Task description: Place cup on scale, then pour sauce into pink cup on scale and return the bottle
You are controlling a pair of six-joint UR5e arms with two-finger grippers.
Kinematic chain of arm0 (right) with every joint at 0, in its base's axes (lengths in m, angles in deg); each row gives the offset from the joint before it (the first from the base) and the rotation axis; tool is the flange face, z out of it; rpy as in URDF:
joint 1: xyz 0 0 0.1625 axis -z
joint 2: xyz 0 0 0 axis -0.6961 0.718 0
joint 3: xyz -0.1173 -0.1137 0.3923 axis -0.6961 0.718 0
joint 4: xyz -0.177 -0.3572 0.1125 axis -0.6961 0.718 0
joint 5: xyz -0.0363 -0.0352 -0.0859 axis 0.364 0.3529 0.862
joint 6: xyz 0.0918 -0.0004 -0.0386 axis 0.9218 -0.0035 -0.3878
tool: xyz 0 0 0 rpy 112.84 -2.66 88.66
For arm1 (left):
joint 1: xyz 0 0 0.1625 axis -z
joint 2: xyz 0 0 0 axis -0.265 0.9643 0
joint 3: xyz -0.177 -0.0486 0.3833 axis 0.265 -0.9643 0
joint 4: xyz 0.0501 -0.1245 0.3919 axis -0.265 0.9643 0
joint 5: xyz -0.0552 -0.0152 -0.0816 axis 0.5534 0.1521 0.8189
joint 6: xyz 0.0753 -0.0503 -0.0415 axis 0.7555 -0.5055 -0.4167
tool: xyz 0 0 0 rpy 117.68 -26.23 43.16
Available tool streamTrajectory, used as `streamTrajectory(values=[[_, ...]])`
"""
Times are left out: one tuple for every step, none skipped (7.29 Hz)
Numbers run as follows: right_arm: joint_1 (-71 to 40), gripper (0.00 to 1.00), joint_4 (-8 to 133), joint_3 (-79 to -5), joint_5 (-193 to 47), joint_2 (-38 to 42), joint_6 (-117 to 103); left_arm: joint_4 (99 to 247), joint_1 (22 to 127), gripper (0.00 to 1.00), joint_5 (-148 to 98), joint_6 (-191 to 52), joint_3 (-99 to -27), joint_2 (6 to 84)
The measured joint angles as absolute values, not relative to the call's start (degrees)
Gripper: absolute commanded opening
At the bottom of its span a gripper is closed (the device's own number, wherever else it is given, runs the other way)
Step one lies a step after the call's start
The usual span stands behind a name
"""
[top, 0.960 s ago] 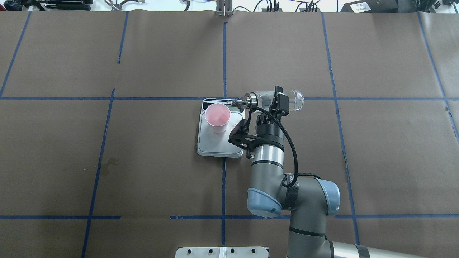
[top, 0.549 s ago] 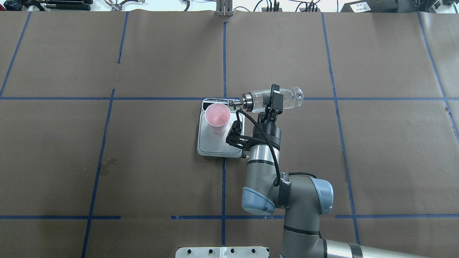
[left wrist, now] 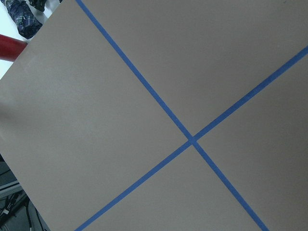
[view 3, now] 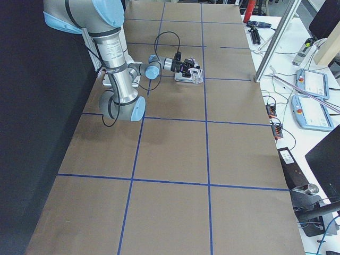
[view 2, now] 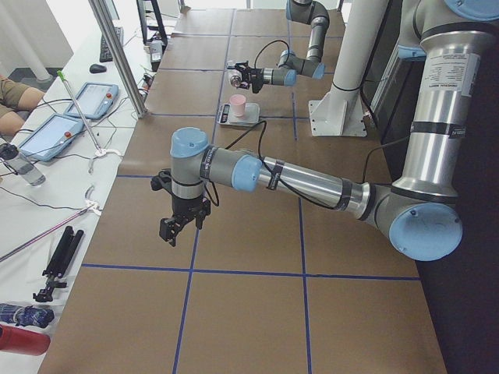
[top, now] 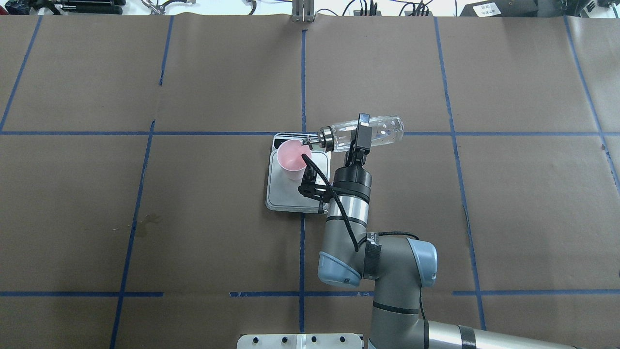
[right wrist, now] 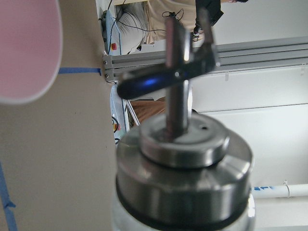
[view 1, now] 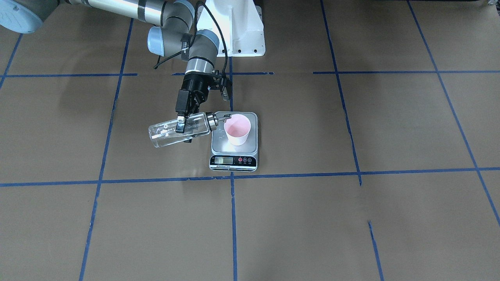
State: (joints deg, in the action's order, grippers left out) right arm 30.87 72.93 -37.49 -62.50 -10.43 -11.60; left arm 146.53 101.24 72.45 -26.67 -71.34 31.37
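Pour step. The cup (top: 293, 157) stands upright on the scale (top: 286, 196), toward the display end of the platform, so the placing part looks done.

The right arm (top: 348, 218) reaches in over the table (top: 145, 72). The right jaws are clamped across the middle of the bottle (top: 385, 130), one finger on each side of the glass, with nothing else in them. The bottle is off the table and lies roughly on its side, its base pointing away from the scale. Its metal spout (top: 310, 141) is right at the cup's rim. I can't tell whether the tip is properly over the opening; in the right wrist view the pink rim (right wrist: 29, 53) sits off to one side of the spout. The sauce is clear, so I can't read its level and no stream is visible.

The left arm (view 2: 296, 175) is parked well apart from the scale. The left jaws hang over bare table and show only in the side view, where they are wide open.

To pour well:
- Move the tip further over the cup's mouth before tilting more.
- Roll the wrist slowly, because thin liquid probably comes fast.
- Don't let the spout bump the rim; the cup looks light and could tip or slide.
- Keep a firm squeeze, since the glass is likely slick.
- Watch the display (view 1: 224, 159).
- Level the bottle before pulling away so it doesn't drip on the scale.
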Motion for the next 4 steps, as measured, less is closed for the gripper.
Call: streamTrajectory(values=[[30.9,0.00,72.9,-37.3,-61.4,-10.4,-14.1,146.5,101.3,1.00,72.4,-26.7,-71.3,31.4],[30.8,0.00,72.9,-37.3,-60.4,-10.3,-15.9,146.5,101.6,1.00,72.4,-26.7,-71.3,31.5],[30.8,0.00,72.9,-37.3,-59.9,-10.2,-17.1,146.5,101.8,1.00,72.4,-26.7,-71.3,31.6],[30.8,0.00,72.9,-37.4,-59.6,-10.2,-18.0,146.5,101.9,1.00,72.4,-26.6,-71.3,31.7]])
